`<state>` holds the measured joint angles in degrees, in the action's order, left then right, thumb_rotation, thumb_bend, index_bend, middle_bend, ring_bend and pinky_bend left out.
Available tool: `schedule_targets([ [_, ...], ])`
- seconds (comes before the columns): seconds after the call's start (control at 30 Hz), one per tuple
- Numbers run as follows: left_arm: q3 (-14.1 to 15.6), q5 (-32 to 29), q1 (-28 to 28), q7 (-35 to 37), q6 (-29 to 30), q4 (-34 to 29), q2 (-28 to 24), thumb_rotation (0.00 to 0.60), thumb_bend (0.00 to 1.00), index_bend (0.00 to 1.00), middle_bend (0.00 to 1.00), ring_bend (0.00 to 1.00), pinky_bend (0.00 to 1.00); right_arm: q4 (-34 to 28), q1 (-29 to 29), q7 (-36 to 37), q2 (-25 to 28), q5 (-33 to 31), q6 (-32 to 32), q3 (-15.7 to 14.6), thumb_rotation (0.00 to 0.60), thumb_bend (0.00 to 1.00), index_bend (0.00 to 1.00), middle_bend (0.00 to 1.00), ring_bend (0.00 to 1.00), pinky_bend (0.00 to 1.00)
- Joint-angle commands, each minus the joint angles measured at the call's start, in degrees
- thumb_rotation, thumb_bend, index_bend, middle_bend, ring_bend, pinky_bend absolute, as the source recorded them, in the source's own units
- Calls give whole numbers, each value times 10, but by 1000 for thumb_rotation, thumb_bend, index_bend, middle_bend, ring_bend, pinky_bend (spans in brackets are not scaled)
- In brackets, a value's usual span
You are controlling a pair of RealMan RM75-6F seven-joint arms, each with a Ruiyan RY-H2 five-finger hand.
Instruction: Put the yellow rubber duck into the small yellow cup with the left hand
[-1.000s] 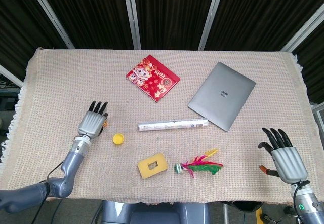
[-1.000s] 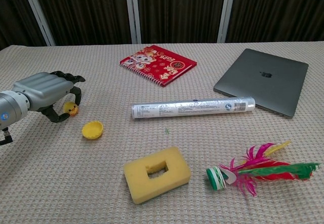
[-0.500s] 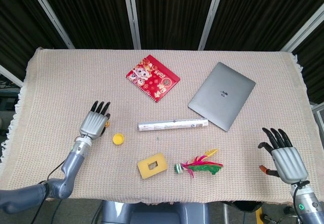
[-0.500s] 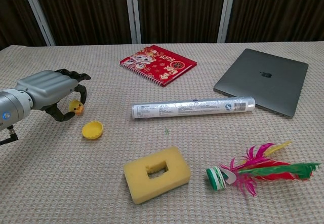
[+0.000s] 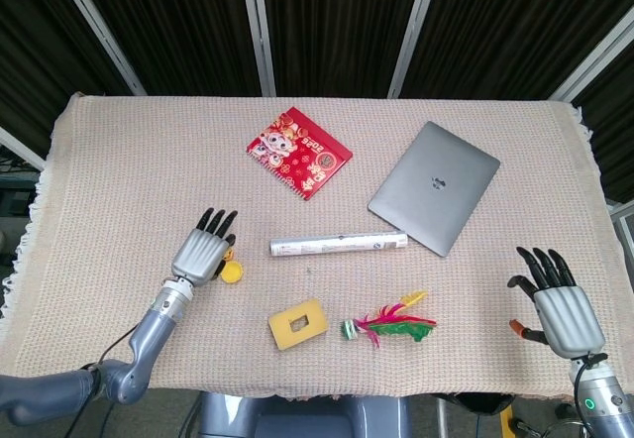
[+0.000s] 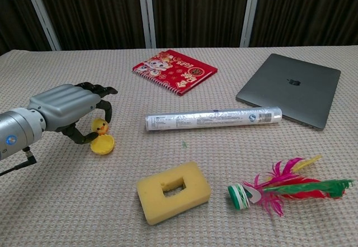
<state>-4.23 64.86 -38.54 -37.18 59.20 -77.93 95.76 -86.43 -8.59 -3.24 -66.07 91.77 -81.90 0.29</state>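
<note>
My left hand (image 6: 70, 110) (image 5: 203, 252) pinches the small yellow rubber duck (image 6: 100, 127) between thumb and fingertip, just behind the small yellow cup (image 6: 103, 144) (image 5: 233, 272). The cup lies on the woven cloth at the left front. In the head view the hand covers the duck and the cup's left edge. My right hand (image 5: 561, 309) hovers at the table's right front corner with its fingers spread and nothing in it; the chest view does not show it.
A clear plastic-wrapped roll (image 6: 212, 118) lies right of the cup. A yellow sponge block with a hole (image 6: 173, 190) and a feather shuttlecock (image 6: 282, 188) sit in front. A red notebook (image 6: 174, 70) and a grey laptop (image 6: 291, 89) lie further back.
My left hand has carried the duck to the right, from well left of the cup to just behind it. The right hand has stayed put.
</note>
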Motion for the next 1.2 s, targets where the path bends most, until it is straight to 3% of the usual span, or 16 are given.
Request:
schedule_targets([
  [0.03,6,5,3,0,2,-5,2,600,437,434,0,0,37,0,1,1,-1,-1,0,0,600,0,394,58,0,0],
  [0.6,-5,19,-3,1,7,-29,-15,600,439,441,0,0,37,-1,0,1,0,-3,3,1,600,0,394,58,0,0],
  [1.2,11,34,7,-1,18,-72,-10,600,439,441,0,0,37,-1,3,-3,-2,-8,-2,4,600,0,394,58,0,0],
])
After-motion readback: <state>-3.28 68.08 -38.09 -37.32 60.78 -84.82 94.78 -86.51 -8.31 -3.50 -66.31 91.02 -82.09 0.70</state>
